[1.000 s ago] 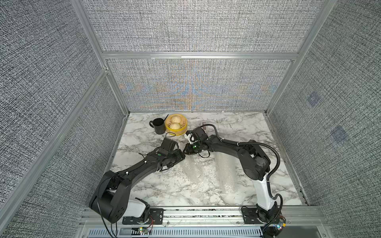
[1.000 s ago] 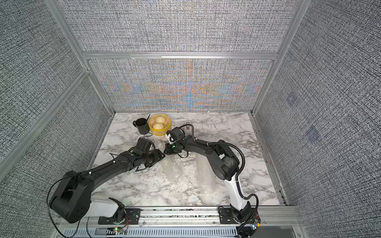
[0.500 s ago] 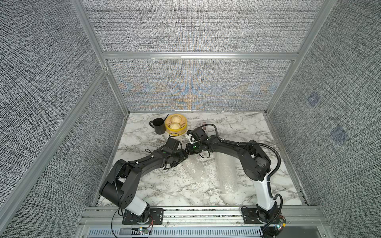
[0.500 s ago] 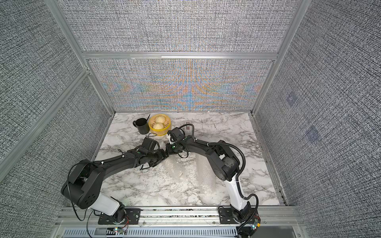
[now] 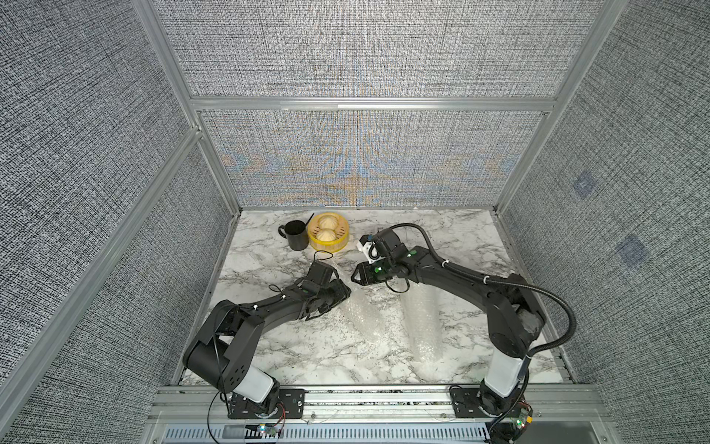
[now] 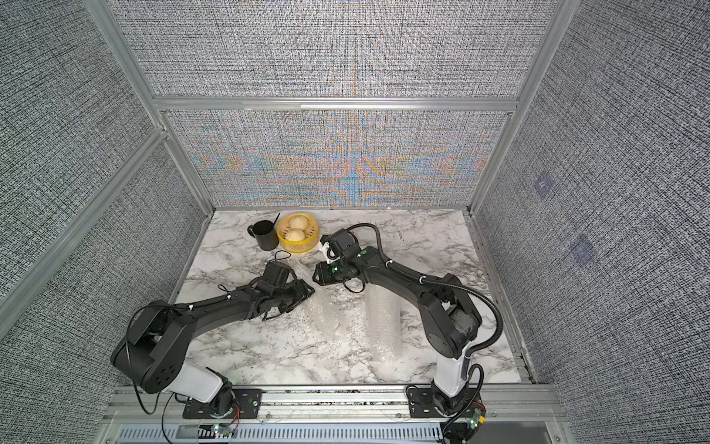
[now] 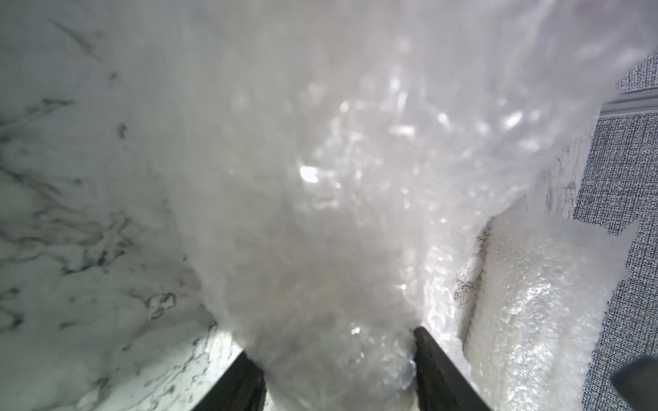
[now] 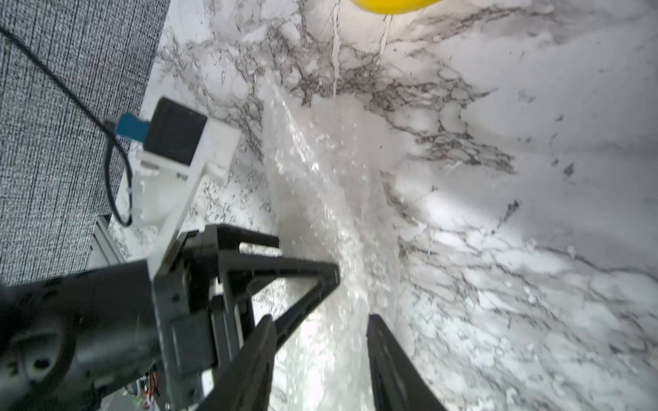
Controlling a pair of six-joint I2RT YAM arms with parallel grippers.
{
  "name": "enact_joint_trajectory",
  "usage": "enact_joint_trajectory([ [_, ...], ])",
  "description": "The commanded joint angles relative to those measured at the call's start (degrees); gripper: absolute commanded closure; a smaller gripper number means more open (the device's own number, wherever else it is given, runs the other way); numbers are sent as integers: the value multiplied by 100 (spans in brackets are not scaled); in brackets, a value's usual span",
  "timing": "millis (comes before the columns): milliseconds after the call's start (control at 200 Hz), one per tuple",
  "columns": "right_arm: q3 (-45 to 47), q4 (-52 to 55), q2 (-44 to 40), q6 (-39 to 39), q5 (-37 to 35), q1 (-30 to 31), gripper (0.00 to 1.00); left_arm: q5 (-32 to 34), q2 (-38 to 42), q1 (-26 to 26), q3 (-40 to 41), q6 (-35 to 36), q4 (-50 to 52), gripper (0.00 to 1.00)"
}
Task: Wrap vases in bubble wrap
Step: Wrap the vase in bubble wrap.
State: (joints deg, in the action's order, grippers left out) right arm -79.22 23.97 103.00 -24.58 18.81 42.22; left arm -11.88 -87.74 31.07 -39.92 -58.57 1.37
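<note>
- Mid-table on the white-and-grey marble tabletop (image 5: 461,238): a crumpled bundle of clear bubble wrap (image 5: 365,319), with a loose sheet trailing toward 11 o'clock.
- At the bundle's 9 o'clock end, the left gripper (image 7: 338,377) is partly open around it. Wrap fills the gap between the black fingers.
- At its 12 o'clock, the right gripper (image 8: 320,359) has its jaws parted, gripping nothing. A thin wrap edge runs loose between them.
- At its 3 o'clock, just beside it, lies a tight roll of bubble wrap (image 5: 422,323). Contents not discernible.
- At the table's 11 o'clock, side by side: a black cylindrical mug (image 5: 295,236) and a round yellow steamer basket (image 5: 331,246).
</note>
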Motion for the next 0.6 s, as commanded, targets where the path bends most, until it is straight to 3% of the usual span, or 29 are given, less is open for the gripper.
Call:
enact_joint_trajectory([
  [0, 241, 912, -354, 255, 171, 104, 54, 274, -66, 4, 55, 75, 941, 39],
  [205, 226, 2163, -593, 603, 154, 284, 49, 275, -94, 11, 125, 80, 892, 39],
  [340, 192, 2325, -442, 740, 44, 342, 50, 284, -105, 11, 116, 89, 881, 39],
  [525, 151, 2323, -235, 870, -149, 336, 59, 305, -74, 11, 103, 132, 934, 39],
  [590, 200, 2312, -117, 926, -220, 322, 69, 318, -65, 11, 125, 133, 932, 39],
])
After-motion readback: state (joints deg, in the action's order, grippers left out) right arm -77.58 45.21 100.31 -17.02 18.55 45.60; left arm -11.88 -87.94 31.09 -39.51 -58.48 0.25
